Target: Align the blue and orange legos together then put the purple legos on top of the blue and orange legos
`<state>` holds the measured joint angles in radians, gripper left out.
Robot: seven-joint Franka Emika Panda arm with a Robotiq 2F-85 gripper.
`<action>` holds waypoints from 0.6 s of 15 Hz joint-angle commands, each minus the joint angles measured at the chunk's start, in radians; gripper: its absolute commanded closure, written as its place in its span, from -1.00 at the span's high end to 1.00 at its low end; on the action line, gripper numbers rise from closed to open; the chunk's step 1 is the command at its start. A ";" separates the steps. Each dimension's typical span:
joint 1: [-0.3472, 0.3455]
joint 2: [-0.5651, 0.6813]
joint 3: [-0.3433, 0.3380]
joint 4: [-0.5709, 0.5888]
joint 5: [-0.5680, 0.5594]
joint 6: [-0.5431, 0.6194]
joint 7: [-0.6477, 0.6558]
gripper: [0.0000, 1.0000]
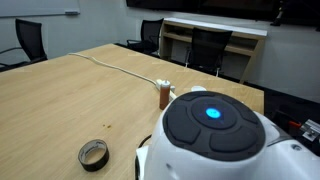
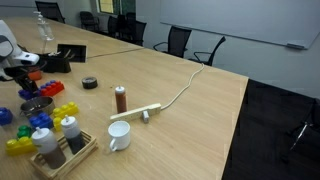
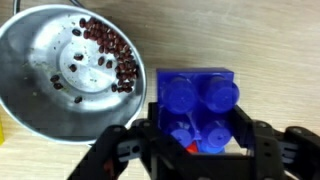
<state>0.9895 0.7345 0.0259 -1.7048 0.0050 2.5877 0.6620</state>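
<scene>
In the wrist view a blue lego with four round studs sits between my gripper's two dark fingers, which press against its left and right sides. A small patch of orange shows just beneath the blue block; I cannot tell its full shape. In an exterior view my arm is at the far left of the table, above loose red, blue and yellow legos. No clearly purple lego can be made out.
A metal bowl of dark beans lies beside the gripper. On the table are a white mug, a brown bottle, a tape roll, a power strip with cable and a wooden tray of bottles.
</scene>
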 commanded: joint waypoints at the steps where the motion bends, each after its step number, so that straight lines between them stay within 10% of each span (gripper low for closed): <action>1: -0.022 0.003 0.001 0.003 -0.032 0.016 -0.046 -0.12; 9: -0.029 -0.006 0.003 0.088 -0.074 -0.033 -0.113 -0.12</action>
<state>0.9660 0.7364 0.0248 -1.6334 -0.0553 2.5843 0.5764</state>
